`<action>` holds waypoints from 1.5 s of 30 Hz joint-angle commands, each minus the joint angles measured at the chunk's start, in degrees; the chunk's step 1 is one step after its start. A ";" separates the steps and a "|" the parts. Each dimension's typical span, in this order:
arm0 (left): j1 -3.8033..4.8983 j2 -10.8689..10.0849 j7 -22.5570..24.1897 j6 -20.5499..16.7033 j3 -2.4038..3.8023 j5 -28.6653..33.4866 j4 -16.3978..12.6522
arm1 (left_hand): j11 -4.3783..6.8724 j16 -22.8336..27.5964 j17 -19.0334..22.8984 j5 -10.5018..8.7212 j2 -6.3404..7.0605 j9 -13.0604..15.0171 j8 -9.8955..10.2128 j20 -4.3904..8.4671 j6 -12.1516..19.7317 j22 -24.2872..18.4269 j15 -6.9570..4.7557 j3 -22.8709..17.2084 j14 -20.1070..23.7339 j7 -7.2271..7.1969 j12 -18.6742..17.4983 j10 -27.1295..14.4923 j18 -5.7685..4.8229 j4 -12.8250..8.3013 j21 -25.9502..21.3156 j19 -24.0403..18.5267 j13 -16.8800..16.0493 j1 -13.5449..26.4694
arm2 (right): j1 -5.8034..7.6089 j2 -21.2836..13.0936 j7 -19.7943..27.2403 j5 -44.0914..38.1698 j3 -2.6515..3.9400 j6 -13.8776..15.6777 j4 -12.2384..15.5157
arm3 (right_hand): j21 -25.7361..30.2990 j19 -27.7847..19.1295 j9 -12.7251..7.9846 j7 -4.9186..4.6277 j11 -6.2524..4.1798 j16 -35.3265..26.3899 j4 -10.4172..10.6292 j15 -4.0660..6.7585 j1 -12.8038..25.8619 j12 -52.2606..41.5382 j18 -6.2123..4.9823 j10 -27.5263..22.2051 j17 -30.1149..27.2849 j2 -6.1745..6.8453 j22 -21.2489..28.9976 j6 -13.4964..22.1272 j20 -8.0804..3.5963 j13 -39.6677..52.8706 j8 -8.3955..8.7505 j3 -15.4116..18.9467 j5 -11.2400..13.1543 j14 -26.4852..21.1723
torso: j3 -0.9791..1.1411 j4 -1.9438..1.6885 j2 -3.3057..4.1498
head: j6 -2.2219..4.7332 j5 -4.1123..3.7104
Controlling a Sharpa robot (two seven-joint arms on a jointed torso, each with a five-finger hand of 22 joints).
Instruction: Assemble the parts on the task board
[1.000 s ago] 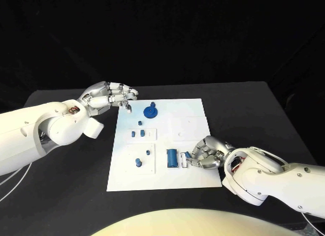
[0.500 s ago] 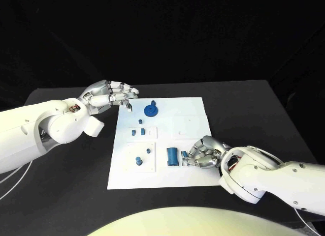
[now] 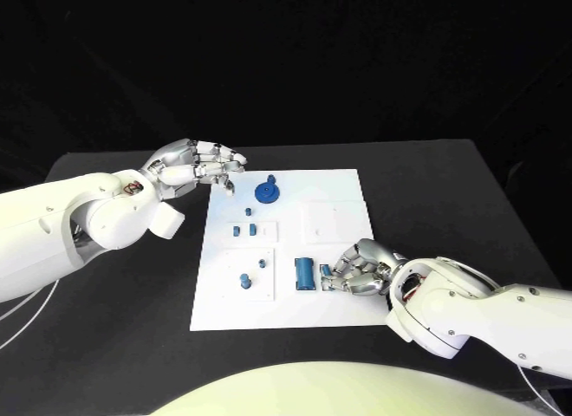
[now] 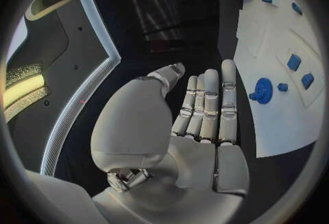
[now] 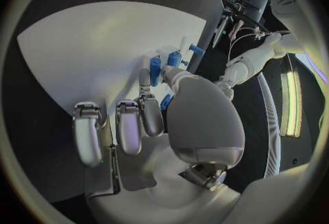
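The white task board lies mid-table with several blue parts on it. My right hand hovers over the board's near right area with its fingers curled. Thumb and a finger pinch a small blue part just right of a blue cylinder lying on its side. The right wrist view shows that part between the fingertips of the right hand. My left hand hovers at the board's far left corner, near a round blue disc with a knob. In the left wrist view the left hand holds nothing, fingers stretched out.
Small blue pieces sit in the board's left column: one under the disc, a pair in a recess, and two more nearer me. Black table surrounds the board, with free room to its right.
My right hand has crept a little toward the blue cylinder, staying closed around the small part. The left hand has hardly moved.
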State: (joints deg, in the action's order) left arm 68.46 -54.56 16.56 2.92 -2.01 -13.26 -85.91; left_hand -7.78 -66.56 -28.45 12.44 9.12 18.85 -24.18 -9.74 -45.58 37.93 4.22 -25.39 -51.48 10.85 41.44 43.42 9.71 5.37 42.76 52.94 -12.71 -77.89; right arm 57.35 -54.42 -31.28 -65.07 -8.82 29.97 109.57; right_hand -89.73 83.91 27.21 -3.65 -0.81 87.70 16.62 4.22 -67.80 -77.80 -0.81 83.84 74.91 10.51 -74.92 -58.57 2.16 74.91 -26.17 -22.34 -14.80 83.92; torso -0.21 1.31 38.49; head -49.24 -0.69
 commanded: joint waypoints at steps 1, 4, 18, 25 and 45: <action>0.03 0.04 0.04 1.04 0.03 -0.07 -0.08 | -0.07 -0.13 0.09 0.31 0.06 -0.08 0.03 0.12 -0.23 0.11 -0.05 -0.43 0.47 0.12 -0.17 -0.07 0.77 0.05 0.03 0.23 0.10 -0.73 | -0.07 0.08 0.56 0.06 -0.02 0.78 0.02 | -0.27 6.09 0.04 -0.06 0.26 0.10 0.01 -0.08 1.29 -0.21 0.81 1.88 11.03 0.19 -15.08 0.21 -0.03 9.68 0.16 0.89 0.80 5.23 | -0.03 0.02 0.02 | 0.09 -0.03; 0.03 0.00 -0.02 0.97 0.03 -0.09 -0.02 | -0.07 -0.13 0.10 0.31 0.07 -0.08 0.04 0.12 -0.23 0.12 -0.05 -0.45 0.47 0.12 -0.18 -0.08 0.77 0.04 0.04 0.23 0.11 -0.73 | -0.07 0.09 0.66 0.10 -0.02 0.79 0.01 | -0.27 6.09 0.08 -0.16 0.35 0.11 0.07 -0.17 3.18 -0.22 0.81 1.89 11.04 0.65 -15.08 0.22 0.04 9.70 0.25 2.28 1.79 5.23 | -0.02 0.01 0.03 | 0.11 -0.02; 0.03 0.01 -0.16 0.87 0.03 -0.10 0.09 | -0.19 -0.13 0.16 0.23 0.35 -0.16 0.19 0.08 -0.10 0.25 0.05 -0.69 0.47 0.26 -0.34 -0.10 0.72 0.28 0.13 0.17 0.25 -0.21 | -0.08 -0.25 1.85 0.30 -0.02 0.35 0.04 | -0.27 6.09 0.31 -0.01 0.26 0.08 -0.19 -0.11 5.85 -0.04 0.81 1.81 10.99 0.65 -15.08 0.30 0.04 9.67 0.37 6.76 4.67 5.22 | 0.00 0.00 0.03 | 0.22 0.07; 0.03 -0.05 -0.22 0.82 0.03 -0.10 0.11 | -0.18 -0.13 0.17 0.25 0.35 -0.17 0.19 0.08 -0.09 0.26 0.05 -0.75 0.47 0.25 -0.34 -0.10 0.72 0.27 0.14 0.16 0.27 -0.22 | -0.11 -1.16 2.72 0.33 -0.02 -4.07 0.15 | -0.27 6.09 0.38 -0.21 0.40 0.02 -0.78 -0.23 -0.64 0.39 0.81 1.60 10.92 0.92 -15.08 0.51 0.13 9.52 0.67 8.48 9.91 5.20 | 0.01 0.00 0.03 | 0.27 0.03; 0.02 0.07 -0.45 0.66 0.00 -0.12 0.48 | -0.17 -0.13 0.20 0.30 0.24 -0.19 0.22 0.09 -0.09 0.33 0.03 -1.12 0.46 0.25 -0.37 -0.05 0.73 0.19 0.19 0.13 0.32 -0.35 | -0.69 -2.17 3.25 2.31 -0.02 -6.52 0.22 | -0.27 6.09 0.38 -0.23 0.45 0.07 -0.01 -0.29 -1.33 0.62 0.81 1.51 11.03 -0.19 -15.08 0.25 0.20 9.42 0.73 9.84 10.88 5.22 | -0.04 0.00 0.05 | 0.52 -0.02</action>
State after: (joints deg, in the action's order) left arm 68.45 -54.61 15.90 2.94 -2.04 -13.36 -85.35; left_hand -7.78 -66.56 -28.29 12.43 9.35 18.71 -24.17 -9.73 -45.58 38.18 4.22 -26.26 -51.49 10.85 41.44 43.42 9.71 5.45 42.76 52.94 -12.44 -78.11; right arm 56.80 -56.67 -28.53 -63.10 -8.77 24.65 109.86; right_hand -89.73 83.90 27.70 -3.82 -0.66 87.70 16.51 4.21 -68.95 -77.42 -0.81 83.99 74.93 10.82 -74.95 -58.40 2.16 74.90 -25.73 -12.80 -3.86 83.92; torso -0.23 1.31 38.48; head -48.72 -0.71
